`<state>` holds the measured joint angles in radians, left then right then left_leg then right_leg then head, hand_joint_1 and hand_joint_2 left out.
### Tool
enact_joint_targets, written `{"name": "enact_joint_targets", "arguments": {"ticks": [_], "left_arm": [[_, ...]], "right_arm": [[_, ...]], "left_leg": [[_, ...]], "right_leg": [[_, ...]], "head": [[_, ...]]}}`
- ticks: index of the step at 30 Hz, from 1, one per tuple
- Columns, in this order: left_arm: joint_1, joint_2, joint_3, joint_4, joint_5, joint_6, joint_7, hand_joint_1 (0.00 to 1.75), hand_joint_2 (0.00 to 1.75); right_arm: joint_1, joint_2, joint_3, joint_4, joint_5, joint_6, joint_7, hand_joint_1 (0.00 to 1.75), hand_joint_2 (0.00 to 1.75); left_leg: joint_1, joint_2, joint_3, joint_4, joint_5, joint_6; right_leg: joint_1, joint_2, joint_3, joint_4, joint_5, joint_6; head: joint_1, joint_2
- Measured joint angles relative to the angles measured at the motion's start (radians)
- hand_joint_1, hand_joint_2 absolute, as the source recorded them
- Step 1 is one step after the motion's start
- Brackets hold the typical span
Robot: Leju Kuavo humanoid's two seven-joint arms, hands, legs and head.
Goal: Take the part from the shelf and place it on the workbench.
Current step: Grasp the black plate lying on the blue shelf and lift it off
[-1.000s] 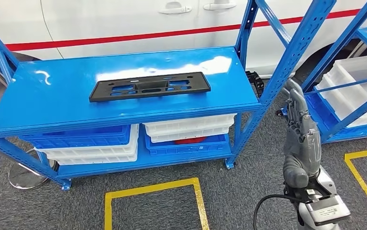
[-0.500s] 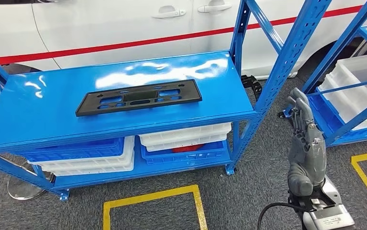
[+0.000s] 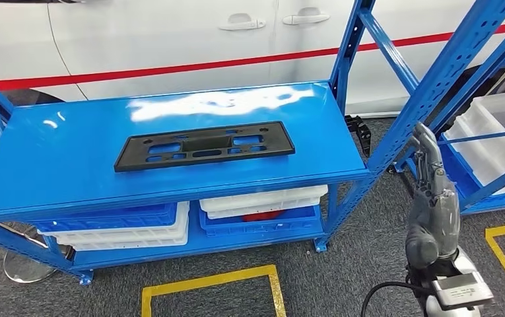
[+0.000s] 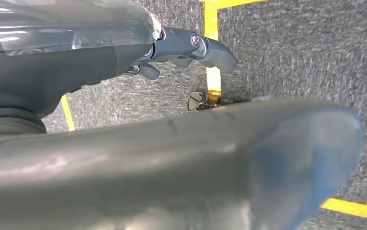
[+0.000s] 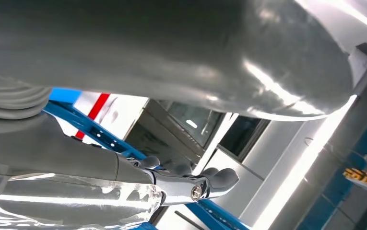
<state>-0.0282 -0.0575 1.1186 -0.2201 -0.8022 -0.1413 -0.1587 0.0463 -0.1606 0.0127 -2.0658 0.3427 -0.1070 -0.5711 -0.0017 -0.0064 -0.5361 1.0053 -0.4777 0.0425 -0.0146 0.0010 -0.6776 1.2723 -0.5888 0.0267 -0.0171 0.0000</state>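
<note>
A flat black plastic part (image 3: 204, 145) with several cutouts lies lengthwise in the middle of the blue shelf's top board (image 3: 65, 158). My right hand (image 3: 432, 198) is raised to the right of the shelf, beside the slanted blue upright (image 3: 434, 86). Its fingers are stretched upward and hold nothing, and it stays well apart from the part. In the right wrist view the same hand (image 5: 191, 184) is empty with its fingers apart. In the left wrist view, my left hand (image 4: 186, 45) hangs over the grey carpet with nothing in it.
A white car (image 3: 170, 33) with a red stripe stands close behind the shelf. Blue bins (image 3: 104, 216) and white bins (image 3: 263, 198) fill the lower level. A second rack with white bins (image 3: 500, 132) stands at the right. Yellow floor lines (image 3: 210, 281) mark the carpet.
The whole view has shifted, so the camera moved and the shelf now sits slightly more to the right. The part lies still on the shelf. My right hand stays raised and empty.
</note>
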Motion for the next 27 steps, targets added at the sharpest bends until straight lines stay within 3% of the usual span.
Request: {"name": "enact_joint_targets", "arguments": {"ticks": [3,4,8,10,13,14,15,16,18,20,22,24,26,27], "left_arm": [[0.002,-0.002,0.002,0.0,0.0,-0.005,-0.006,0.0,0.0],[0.002,-0.002,0.002,0.0,0.0,-0.006,-0.007,0.0,0.0],[-0.002,-0.004,0.01,0.0,0.002,-0.004,-0.01,0.0,0.0],[-0.004,-0.004,0.015,0.0,0.004,-0.003,-0.013,0.0,0.0],[-0.003,-0.005,0.022,0.0,0.006,-0.003,-0.016,0.0,0.0],[-0.001,-0.005,0.023,0.0,0.006,-0.004,-0.018,0.0,0.0],[0.001,-0.006,0.024,0.0,0.006,-0.004,-0.02,0.0,0.0],[0.003,-0.006,0.024,0.0,0.006,-0.005,-0.021,0.0,0.0],[0.004,-0.005,0.025,0.0,0.006,-0.005,-0.024,0.0,0.0],[0.003,-0.004,0.027,0.0,0.003,-0.005,-0.027,0.0,0.0],[0.004,-0.004,0.027,0.0,-0.002,-0.007,-0.031,0.0,0.0],[0.004,-0.004,0.027,0.0,-0.007,-0.009,-0.037,0.0,0.0],[0.0,-0.005,0.027,0.0,-0.012,-0.012,-0.044,0.0,0.0],[-0.002,-0.004,0.027,0.0,-0.014,-0.013,-0.048,0.0,0.0]], "right_arm": [[0.0,0.0,0.001,0.002,0.002,0.004,0.026,0.0,0.0],[-0.002,0.0,0.001,0.004,0.002,0.007,0.037,0.0,0.0],[-0.009,0.001,0.003,0.019,0.001,0.028,0.093,0.0,0.0],[-0.013,0.002,0.003,0.03,0.001,0.036,0.107,0.0,0.0],[-0.016,0.001,0.004,0.053,-0.002,0.043,0.11,0.0,0.0],[-0.015,0.001,0.004,0.061,-0.002,0.044,0.111,0.0,0.0],[-0.015,0.001,0.004,0.069,-0.002,0.046,0.112,0.0,0.44],[-0.015,0.001,0.004,0.075,0.001,0.047,0.114,0.0,0.87],[-0.017,0.001,0.006,0.087,0.015,0.049,0.12,0.0,1.75],[-0.022,0.0,0.011,0.102,0.041,0.051,0.134,0.0,1.75],[-0.029,-0.003,0.022,0.121,0.088,0.049,0.155,0.0,1.75],[-0.041,-0.008,0.04,0.144,0.149,0.048,0.178,0.0,1.75],[-0.062,-0.015,0.062,0.174,0.207,0.05,0.199,0.0,1.75],[-0.075,-0.017,0.076,0.197,0.242,0.051,0.212,0.0,1.75]], "left_leg": [[0.0,-0.001,0.031,-0.001,-0.023,-0.008],[0.0,-0.001,0.036,-0.001,-0.029,-0.012],[-0.002,0.0,0.044,0.007,-0.043,-0.037],[-0.001,0.0,0.029,0.053,-0.065,-0.046],[0.005,0.001,-0.076,0.232,-0.137,-0.056],[0.006,0.001,-0.11,0.277,-0.145,-0.057],[0.006,0.001,-0.131,0.289,-0.132,-0.057],[0.006,0.001,-0.131,0.26,-0.096,-0.055],[0.002,0.001,-0.101,0.141,0.001,-0.044],[-0.007,0.003,-0.082,0.053,0.041,-0.032],[-0.014,0.003,-0.078,0.026,0.04,-0.024],[-0.008,0.003,-0.066,0.011,0.046,-0.019],[0.001,0.003,-0.053,-0.002,0.044,-0.012],[0.002,0.003,-0.048,-0.003,0.041,-0.01]], "right_leg": [[0.002,0.0,0.042,-0.154,0.122,-0.007],[0.006,-0.001,0.055,-0.199,0.135,-0.014],[0.01,-0.001,0.07,-0.239,0.134,-0.041],[0.005,-0.001,0.088,-0.245,0.126,-0.053],[0.006,-0.003,0.108,-0.249,0.109,-0.062],[0.007,-0.002,0.115,-0.248,0.103,-0.063],[0.008,-0.001,0.124,-0.248,0.096,-0.063],[0.009,0.0,0.135,-0.248,0.088,-0.062],[0.01,0.0,0.159,-0.25,0.07,-0.059],[0.009,0.001,0.168,-0.251,0.06,-0.052],[0.007,0.002,0.169,-0.253,0.054,-0.042],[0.008,0.001,0.171,-0.247,0.041,-0.031],[0.008,0.001,0.14,-0.182,0.008,-0.021],[0.006,0.0,0.105,-0.119,-0.016,-0.017]], "head": [[0.0,0.0],[0.001,0.0],[0.004,0.0],[0.002,0.0],[-0.001,0.0],[-0.001,0.0],[-0.001,0.0],[-0.001,0.0],[0.0,0.0],[0.001,0.0],[0.0,0.0],[-0.001,0.0],[0.0,0.0],[0.0,0.0]]}}
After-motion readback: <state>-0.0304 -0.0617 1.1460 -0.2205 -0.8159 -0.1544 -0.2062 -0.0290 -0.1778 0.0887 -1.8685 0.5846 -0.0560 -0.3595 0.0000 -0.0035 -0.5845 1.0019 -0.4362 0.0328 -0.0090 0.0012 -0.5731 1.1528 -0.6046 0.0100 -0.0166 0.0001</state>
